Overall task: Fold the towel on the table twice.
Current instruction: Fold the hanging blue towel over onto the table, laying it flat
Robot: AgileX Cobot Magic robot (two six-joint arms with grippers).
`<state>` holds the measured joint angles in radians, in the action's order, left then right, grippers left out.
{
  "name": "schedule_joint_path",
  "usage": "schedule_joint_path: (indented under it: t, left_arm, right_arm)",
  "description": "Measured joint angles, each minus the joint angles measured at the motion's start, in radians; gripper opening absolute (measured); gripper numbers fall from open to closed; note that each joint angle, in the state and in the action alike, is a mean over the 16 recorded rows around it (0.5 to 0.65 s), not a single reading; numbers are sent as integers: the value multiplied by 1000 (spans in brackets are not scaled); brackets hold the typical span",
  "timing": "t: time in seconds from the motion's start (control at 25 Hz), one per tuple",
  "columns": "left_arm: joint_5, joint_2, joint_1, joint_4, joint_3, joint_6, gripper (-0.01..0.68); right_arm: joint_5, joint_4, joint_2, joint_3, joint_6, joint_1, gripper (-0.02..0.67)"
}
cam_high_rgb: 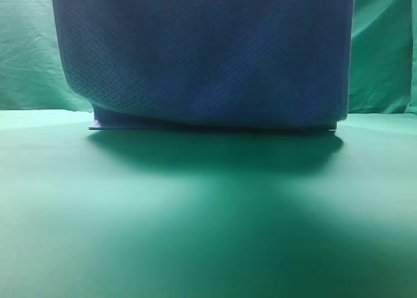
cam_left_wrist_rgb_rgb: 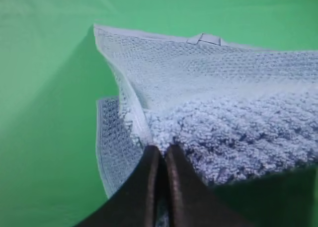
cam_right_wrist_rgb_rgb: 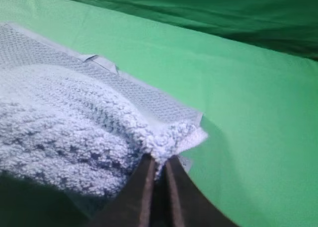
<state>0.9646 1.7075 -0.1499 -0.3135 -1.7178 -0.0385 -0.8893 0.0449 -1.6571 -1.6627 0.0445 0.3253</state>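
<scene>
We see the towel (cam_high_rgb: 208,57) hanging up in the air like a big blue-grey curtain in the high view. It fills the top of that view. Its bottom part lies flat on the table (cam_high_rgb: 208,233), and the hanging part curves down to meet it. A dark shadow sits on the green table in front of the towel. Behind it hangs a wrinkled green backdrop cloth (cam_high_rgb: 381,50).

From the left wrist view, we see the left gripper (cam_left_wrist_rgb_rgb: 161,152) pinched tight on the towel (cam_left_wrist_rgb_rgb: 223,103). Its two dark fingers (cam_left_wrist_rgb_rgb: 144,182) are pressed close together, with the fluffy edge of the towel squeezed between them. The towel bends down and away from the grip to the table (cam_left_wrist_rgb_rgb: 44,113) below. A small pale tag (cam_left_wrist_rgb_rgb: 203,38) sticks up at the far edge of the towel.

From the right wrist view, we see the right gripper (cam_right_wrist_rgb_rgb: 158,161) pinched tight too. Its fingers (cam_right_wrist_rgb_rgb: 136,187) hold a bumpy corner of the towel (cam_right_wrist_rgb_rgb: 74,113). The rest of the towel drops away to the left and lies on the table (cam_right_wrist_rgb_rgb: 248,103). We see the same kind of little tag (cam_right_wrist_rgb_rgb: 102,62) on the far edge here.

We see no boxes, bowls or bins in any view, so nothing is inside anything.
</scene>
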Motion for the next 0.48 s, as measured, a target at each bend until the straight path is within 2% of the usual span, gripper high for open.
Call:
schedule_joint_path:
  t: [0.24,0.48]
  left_arm:
    - [-88,-198,-2,-94,308,-78,0]
    - [-139,-373,-4,-165,565,-141,0]
  right_arm:
    - [59,-8,168,253,-6,18,0]
    - [80,-7,309,436,-23,67,0]
